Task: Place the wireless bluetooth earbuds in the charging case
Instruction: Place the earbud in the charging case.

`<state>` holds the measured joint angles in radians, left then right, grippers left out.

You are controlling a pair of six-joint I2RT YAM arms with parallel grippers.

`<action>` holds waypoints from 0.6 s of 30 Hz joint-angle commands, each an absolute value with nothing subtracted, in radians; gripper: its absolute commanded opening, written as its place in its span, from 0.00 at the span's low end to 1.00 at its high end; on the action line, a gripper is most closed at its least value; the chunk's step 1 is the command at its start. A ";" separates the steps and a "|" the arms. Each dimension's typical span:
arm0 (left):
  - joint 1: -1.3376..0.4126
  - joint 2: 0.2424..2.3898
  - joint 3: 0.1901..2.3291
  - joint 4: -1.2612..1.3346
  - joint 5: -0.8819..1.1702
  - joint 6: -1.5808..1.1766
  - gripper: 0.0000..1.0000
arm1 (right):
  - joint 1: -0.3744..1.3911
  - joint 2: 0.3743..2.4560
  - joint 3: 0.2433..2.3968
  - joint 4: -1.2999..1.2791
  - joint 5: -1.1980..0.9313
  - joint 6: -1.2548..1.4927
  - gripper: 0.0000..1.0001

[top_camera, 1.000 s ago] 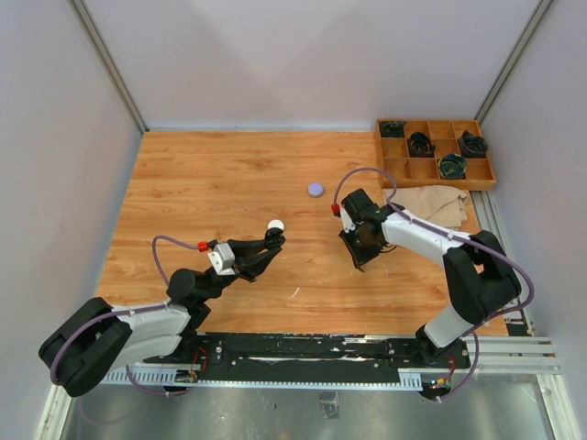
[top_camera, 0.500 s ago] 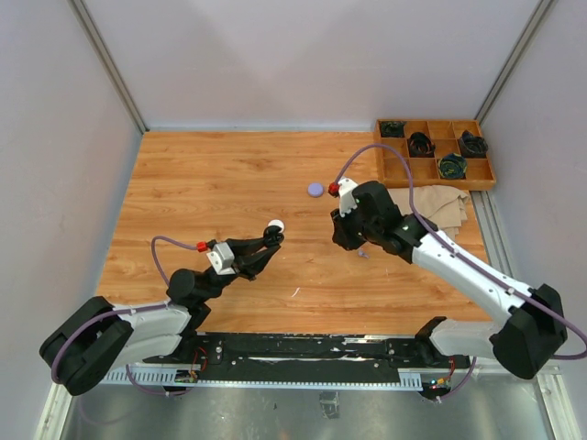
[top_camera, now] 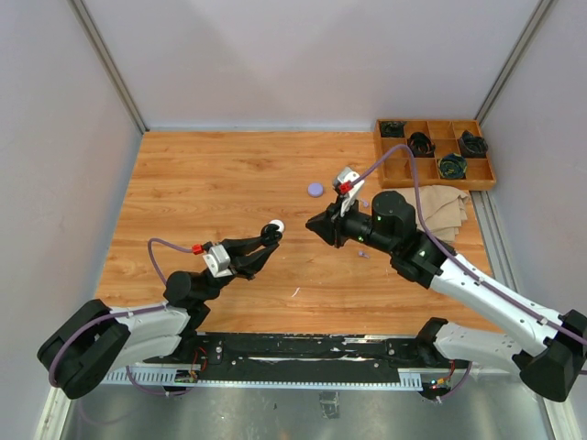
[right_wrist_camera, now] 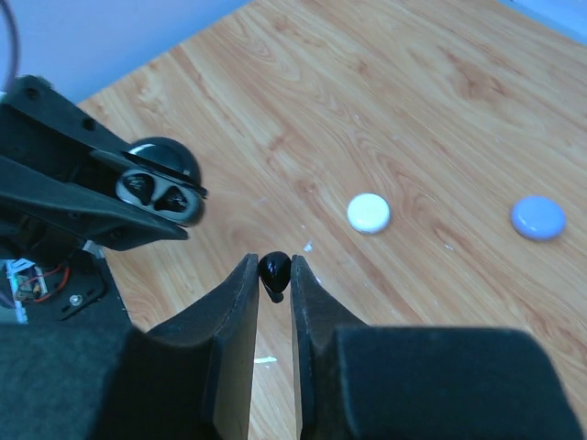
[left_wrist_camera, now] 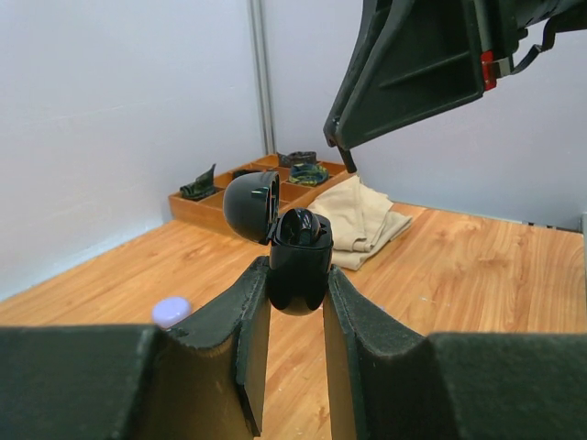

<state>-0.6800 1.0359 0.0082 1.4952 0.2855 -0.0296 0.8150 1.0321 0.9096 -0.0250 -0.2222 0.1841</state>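
Observation:
My left gripper is shut on a black charging case, held upright above the table with its lid flipped open. In the right wrist view the same case shows one earbud seated inside. My right gripper is shut on a small black earbud. From above, the right gripper points left, a short gap from the left gripper. In the left wrist view the right gripper's fingers hang above and beyond the open case.
A white round case and a lilac round case lie on the wooden table. Two tiny lilac specks sit near the right arm. At the back right stand a wooden tray of dark items and a beige cloth.
My right arm has lifted off the table and swung left, carrying the black earbud toward the open case. The left gripper has stayed nearly still with the case.

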 commanded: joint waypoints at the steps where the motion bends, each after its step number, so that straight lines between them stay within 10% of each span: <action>1: -0.676 1.032 -0.080 1.565 0.304 -0.016 0.00 | 0.878 1.010 0.858 0.178 -0.251 0.206 0.12; 18: -0.676 1.036 -0.080 1.589 0.331 -0.036 0.00 | 0.971 1.055 0.757 0.497 -0.259 0.231 0.12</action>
<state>-0.6800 1.0500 0.0082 1.5146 0.3172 -0.0341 0.9543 1.0397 0.7712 0.3840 -0.2428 0.2028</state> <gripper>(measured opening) 0.302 0.181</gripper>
